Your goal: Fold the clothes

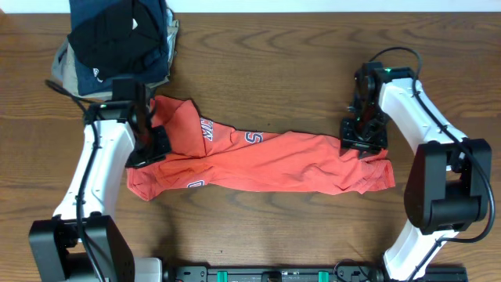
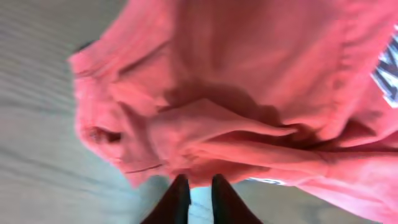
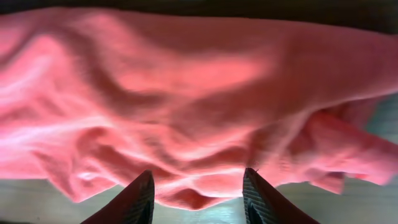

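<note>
Nearest to me, beyond a bare strip of the wooden surface (image 1: 266, 235), the left arm (image 1: 100, 168) and the right arm (image 1: 427, 110) are reaching away from their dark bases, one on each side. Between them the salmon T-shirt (image 1: 266, 166) is lying crumpled in a long band across the middle of the surface, running from one arm to the other, with its wider, more rumpled end by the left arm. Bits of navy, white-edged lettering (image 1: 207, 130) are peeking out of the folds near that end.

The left tool (image 1: 149, 146) is hanging over the shirt's left end. Up close, its dark fingers (image 2: 178, 202) are standing almost pressed together, with only a thin pale slit showing between them. No cloth is sitting in that slit, and the bunched hem is lying just past the tips.

The right tool (image 1: 362, 135) is standing over the shirt's upper right edge. Its fingers (image 3: 138, 200) are spread apart, straddling a puckered fold of the hem, though I cannot tell whether they are actually squeezing it.

Farthest from me, at the far left corner, a stack of dark folded garments (image 1: 117, 35) is sitting just beyond the left tool, its near edge close to the shirt's upper left corner.
</note>
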